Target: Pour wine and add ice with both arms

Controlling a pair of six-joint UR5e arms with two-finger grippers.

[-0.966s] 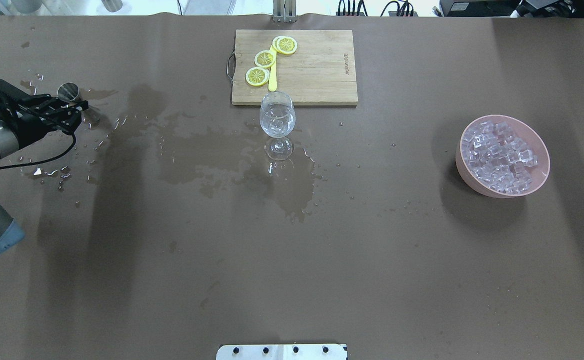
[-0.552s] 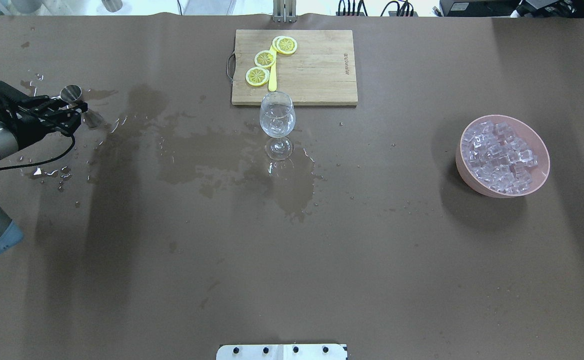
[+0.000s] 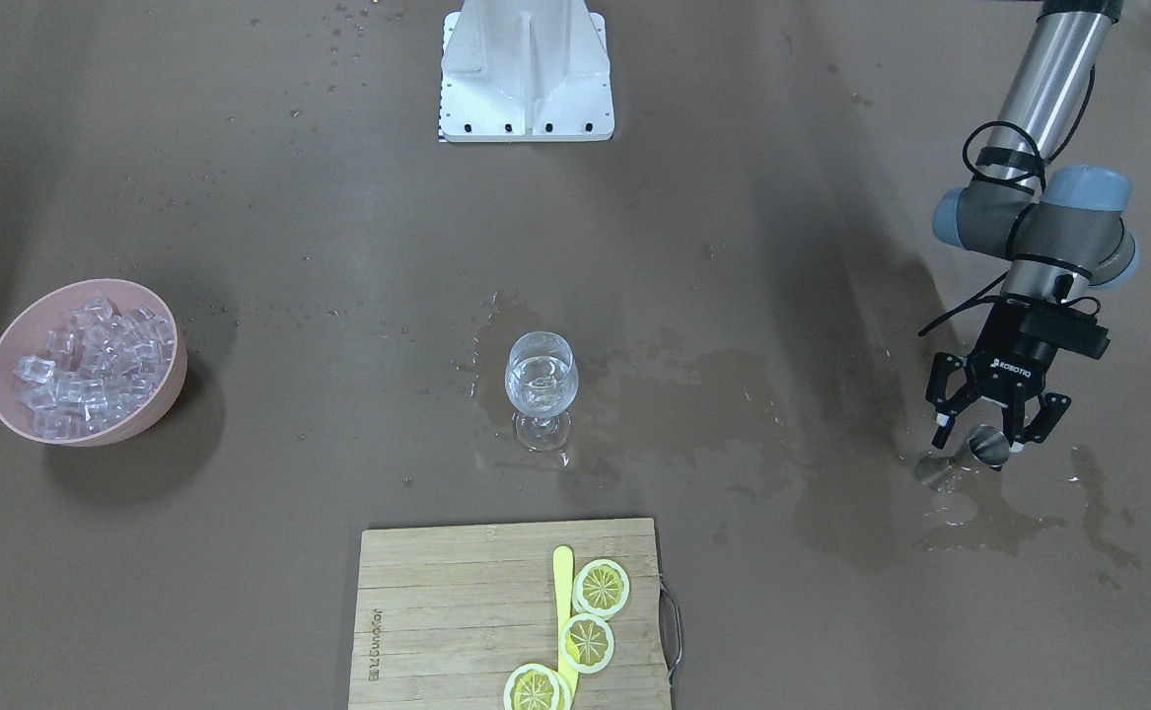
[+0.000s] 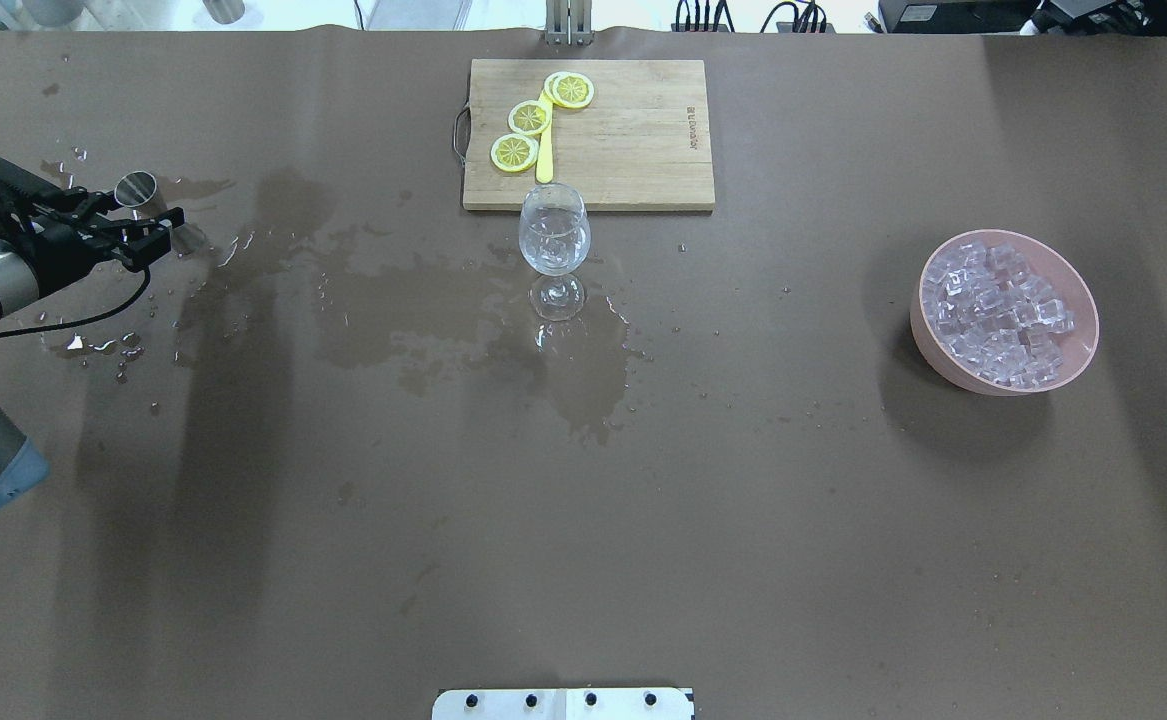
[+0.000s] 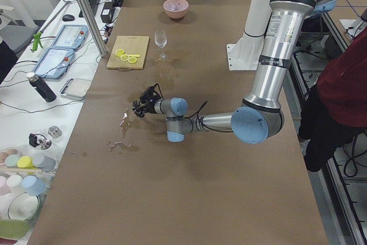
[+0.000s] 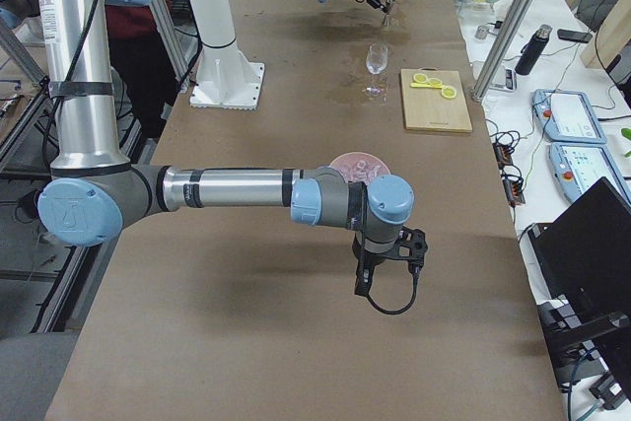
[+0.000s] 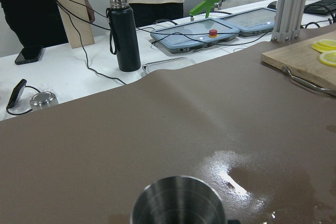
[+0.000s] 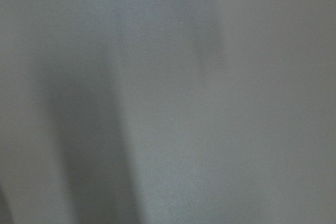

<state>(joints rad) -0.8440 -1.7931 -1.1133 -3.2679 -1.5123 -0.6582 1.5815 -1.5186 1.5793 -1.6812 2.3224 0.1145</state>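
Note:
The wine glass (image 4: 554, 232) stands mid-table, just in front of the cutting board, with a little clear wine (image 3: 539, 387) in its bowl. Ice (image 4: 995, 308) fills a pink bowl (image 4: 1071, 368) on the right. My left gripper (image 4: 148, 212) is low over the table's left end and open, its fingers (image 3: 942, 419) spread on either side of a small steel cup (image 3: 987, 446). The cup's rim (image 7: 178, 200) fills the bottom of the left wrist view. My right gripper (image 6: 387, 261) hangs pointing down near the pink bowl (image 6: 360, 162); it is open.
A wooden cutting board (image 4: 633, 140) with lemon slices (image 4: 529, 117) and a yellow knife lies behind the glass. Wet patches (image 4: 423, 300) spread from the cup to the glass. A white bracket (image 3: 526, 69) is at the robot's base. A person (image 5: 344, 96) stands beside the table.
My left gripper's fingers have spread apart and let go of the steel cup, which stays standing between them. The glass and bowl have not moved.

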